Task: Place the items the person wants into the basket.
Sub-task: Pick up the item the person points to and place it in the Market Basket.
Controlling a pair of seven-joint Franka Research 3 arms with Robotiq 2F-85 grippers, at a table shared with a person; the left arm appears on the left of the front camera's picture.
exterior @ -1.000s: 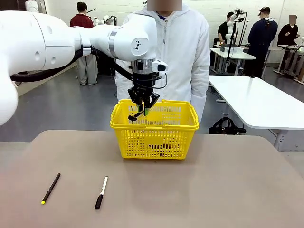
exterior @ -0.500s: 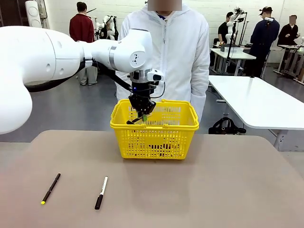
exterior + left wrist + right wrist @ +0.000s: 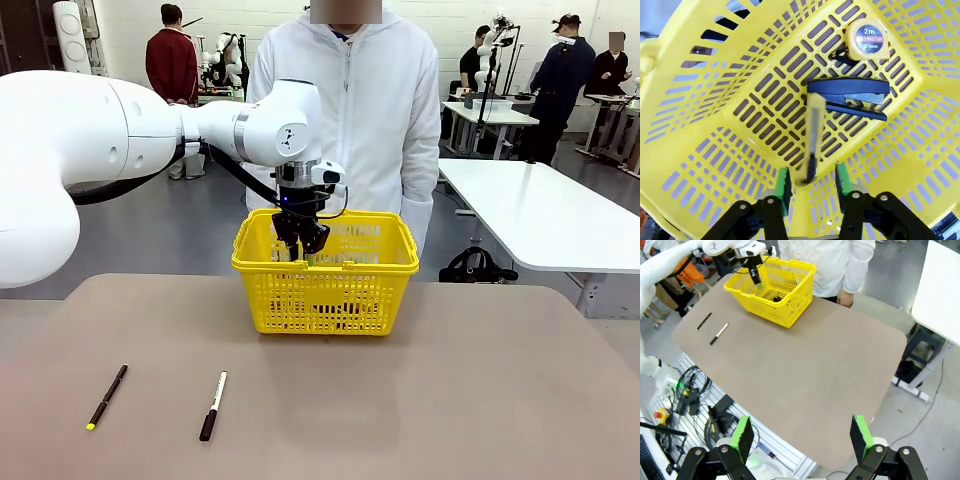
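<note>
1. The left arm reaches in from the left edge of the front view, bends at the wrist and points straight down, with the left gripper [image 3: 300, 243] lowered into the near-left part of the yellow basket [image 3: 325, 295].
2. In the left wrist view, the left gripper [image 3: 812, 181] has its green pads [image 3: 784, 187] parted a little, and the yellow-and-black utility knife [image 3: 813, 137] sits blurred in the gap between them, touching neither pad, its black end nearest the fingers.
3. On the basket floor [image 3: 765, 100] lie a dark blue stapler [image 3: 850, 97] and, just beyond it, the round tape measure [image 3: 868, 40] marked 2m.
4. The right gripper [image 3: 802, 437] hangs high above the near edge of the table [image 3: 805, 375], its jaws spread wide and holding nothing.
5. The person [image 3: 350, 130] in the white hooded coat stands just behind the basket, arms down.
6. A black pen with a yellow tip [image 3: 106, 397] and a black-and-white marker [image 3: 213, 405] lie on the near left of the table [image 3: 420, 400], well apart from the basket.
</note>
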